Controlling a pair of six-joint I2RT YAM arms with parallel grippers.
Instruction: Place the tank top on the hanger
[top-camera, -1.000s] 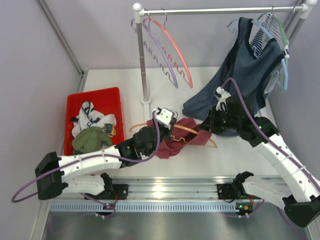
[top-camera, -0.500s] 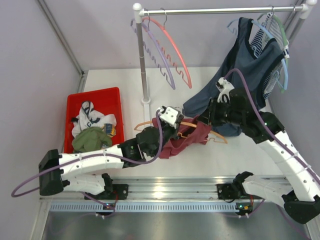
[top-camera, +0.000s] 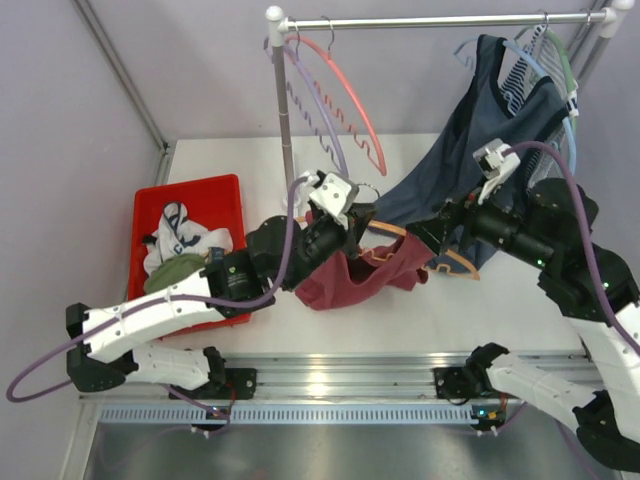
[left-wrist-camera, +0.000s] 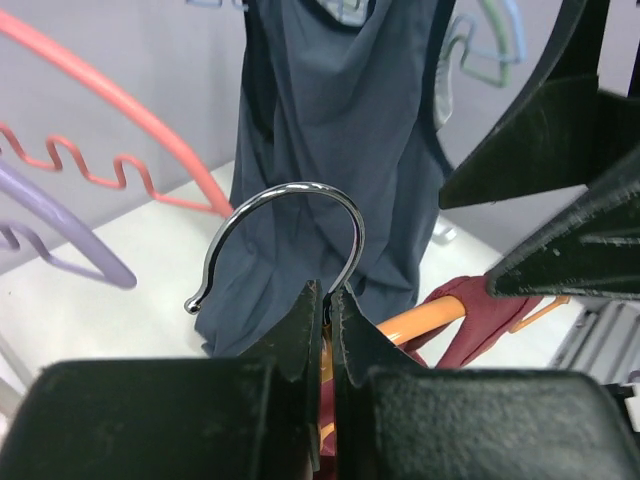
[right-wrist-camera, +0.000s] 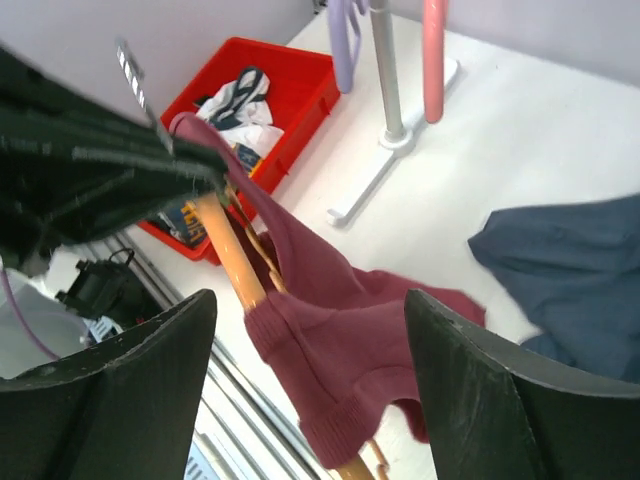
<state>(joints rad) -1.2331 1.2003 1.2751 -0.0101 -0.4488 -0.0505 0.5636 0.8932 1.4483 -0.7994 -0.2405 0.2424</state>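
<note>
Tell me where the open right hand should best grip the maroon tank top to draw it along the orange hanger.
Probably the ribbed edge of the tank top, hanging loose under the hanger arm: a free fold, facing the right hand. Come from the right, jaws across the fold.

Robot lab: bare panelled booth (top-camera: 200, 70), aluminium mounting rail (top-camera: 340, 385).

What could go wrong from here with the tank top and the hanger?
The right tool is open, so the tank top only hangs bunched over the hanger and might slide off. The left tool pinches just the thin neck under the hook, so the hanger could swing or twist.
</note>
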